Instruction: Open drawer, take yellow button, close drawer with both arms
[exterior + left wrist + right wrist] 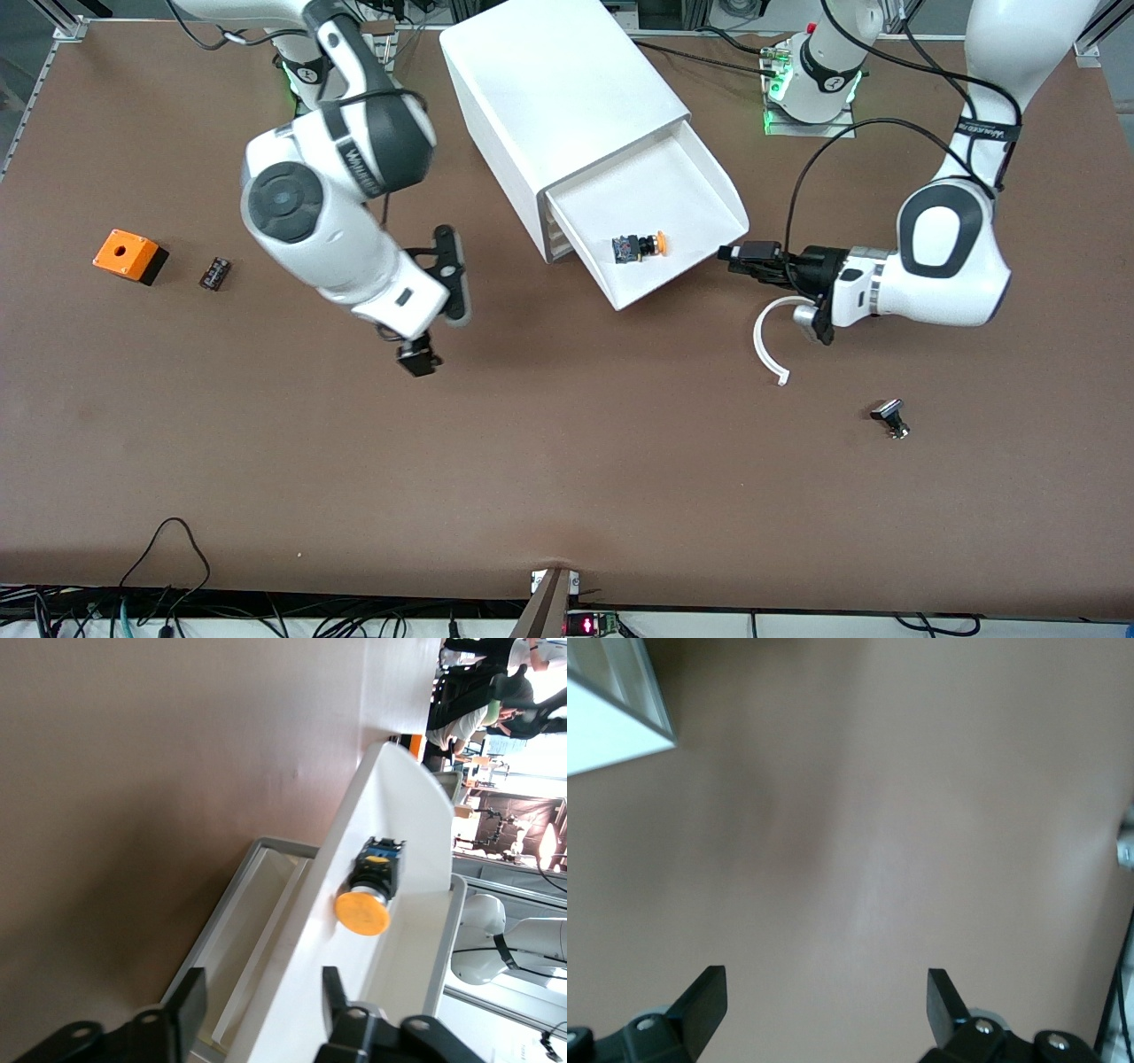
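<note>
Brown tabletop [567, 461] under the waiting right tool [418, 359], fingers spread wide. White drawer [700, 190] (topmost) stands pulled out — the orange-capped button [654, 244] lies inside. Left tool [728, 255] sits at the drawer's front edge — fingers parted, straddling it.

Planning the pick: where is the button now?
The button lies in the pulled-out drawer, near its front edge, close by the left gripper.

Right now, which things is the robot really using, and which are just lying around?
For the job:
- pulled-out top white tray drawer of the big white cabinet
- small orange-capped black push button in it
- open left gripper at the drawer's front
- open right gripper

Lying about:
- orange box with a hole
- small black part
- black-and-silver part
- white curved strip
</note>
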Controlling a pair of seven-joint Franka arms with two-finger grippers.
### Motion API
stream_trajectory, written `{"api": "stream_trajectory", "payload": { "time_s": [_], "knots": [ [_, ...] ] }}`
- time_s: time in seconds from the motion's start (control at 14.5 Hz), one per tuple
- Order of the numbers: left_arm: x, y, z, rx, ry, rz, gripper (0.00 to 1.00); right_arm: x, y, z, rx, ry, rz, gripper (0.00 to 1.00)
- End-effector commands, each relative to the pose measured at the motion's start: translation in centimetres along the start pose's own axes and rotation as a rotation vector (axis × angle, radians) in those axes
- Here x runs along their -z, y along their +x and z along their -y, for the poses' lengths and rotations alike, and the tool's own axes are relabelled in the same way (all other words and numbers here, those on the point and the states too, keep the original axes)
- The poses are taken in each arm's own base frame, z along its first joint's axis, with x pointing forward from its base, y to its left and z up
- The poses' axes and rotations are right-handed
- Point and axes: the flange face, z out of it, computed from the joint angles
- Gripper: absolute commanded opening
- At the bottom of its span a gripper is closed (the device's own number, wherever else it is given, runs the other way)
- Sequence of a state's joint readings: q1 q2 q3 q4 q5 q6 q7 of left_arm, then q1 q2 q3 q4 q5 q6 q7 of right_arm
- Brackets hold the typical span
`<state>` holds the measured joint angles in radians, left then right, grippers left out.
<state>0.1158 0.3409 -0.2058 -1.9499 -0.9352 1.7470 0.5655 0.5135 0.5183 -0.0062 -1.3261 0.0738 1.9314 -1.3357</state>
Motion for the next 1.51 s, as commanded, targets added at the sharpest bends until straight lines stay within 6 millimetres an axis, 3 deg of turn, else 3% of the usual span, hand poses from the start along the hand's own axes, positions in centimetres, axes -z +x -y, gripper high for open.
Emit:
{"api": "stream_trajectory", "payload": {
  "time_s": [0.0,0.07,0.28,0.34,0.55,0.69,0.83,1.03,1.44],
  "knots": [
    [3.2,-0.3,-2.5,-0.104,0.163,-0.079,0.99,-0.1,4.6,1.0,0.039,0.017,0.026,1.00],
    [5.0,-0.1,-3.1,-0.158,0.290,-0.100,1.00,-0.2,6.1,1.8,0.013,0.037,0.036,1.00],
    [12.9,-0.2,-8.6,-0.267,0.447,-0.216,0.99,2.0,13.0,4.0,-0.030,-0.004,0.077,1.00],
    [13.8,-0.6,-8.9,-0.277,0.486,-0.216,0.99,1.5,14.5,4.4,-0.063,-0.004,0.074,1.00],
    [19.9,-3.7,-9.9,-0.264,0.601,-0.238,1.00,2.4,19.2,5.4,-0.140,-0.046,0.034,1.00],
    [23.2,-5.3,-11.5,-0.270,0.707,-0.193,0.99,1.9,21.0,5.5,-0.126,-0.057,0.020,1.00],
    [24.4,-6.7,-13.3,-0.261,0.821,-0.132,0.99,1.4,21.8,5.8,-0.127,-0.044,-0.003,1.00],
    [25.7,-9.1,-15.4,-0.086,0.939,-0.125,0.99,0.1,22.1,5.8,-0.143,-0.003,-0.034,1.00],
    [22.5,-8.5,-17.9,0.034,1.030,-0.144,1.00,-2.3,25.7,8.3,-0.087,0.033,-0.014,1.00]
  ]
}}
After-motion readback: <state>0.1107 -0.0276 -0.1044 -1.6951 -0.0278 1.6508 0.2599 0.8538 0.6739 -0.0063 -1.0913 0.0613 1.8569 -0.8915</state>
